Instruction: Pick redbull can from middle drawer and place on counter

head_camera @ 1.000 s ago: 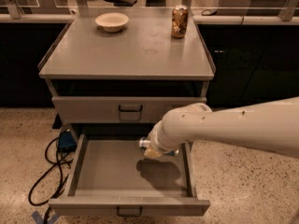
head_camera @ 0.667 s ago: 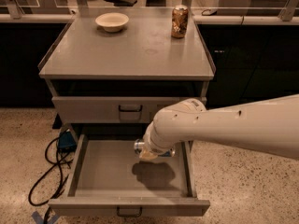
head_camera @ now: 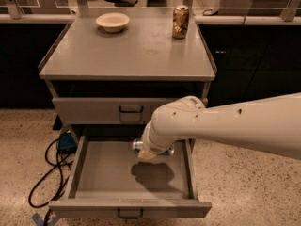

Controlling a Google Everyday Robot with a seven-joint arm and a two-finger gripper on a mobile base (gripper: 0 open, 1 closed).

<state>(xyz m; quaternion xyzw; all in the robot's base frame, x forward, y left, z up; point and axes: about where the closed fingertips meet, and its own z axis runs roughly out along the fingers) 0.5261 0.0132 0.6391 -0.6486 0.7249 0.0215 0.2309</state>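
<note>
The middle drawer [head_camera: 101, 175] is pulled open at the bottom of the grey cabinet. My white arm reaches in from the right, and my gripper [head_camera: 149, 151] hangs over the back of the drawer. It is shut on the redbull can [head_camera: 137, 145], a slim silver can with blue patches that lies sideways. The can's ends stick out on both sides of the wrist. It casts a shadow on the drawer floor below. The counter [head_camera: 127, 51] is the flat grey top of the cabinet.
A cream bowl [head_camera: 112, 21] and a gold-brown patterned can [head_camera: 180, 21] stand at the back of the counter. The drawer above [head_camera: 94, 111] is closed. Black cables [head_camera: 47, 173] and a blue box [head_camera: 66, 142] lie on the floor left of the cabinet.
My gripper has moved left over the drawer with the can in it, and more of the can shows now.
</note>
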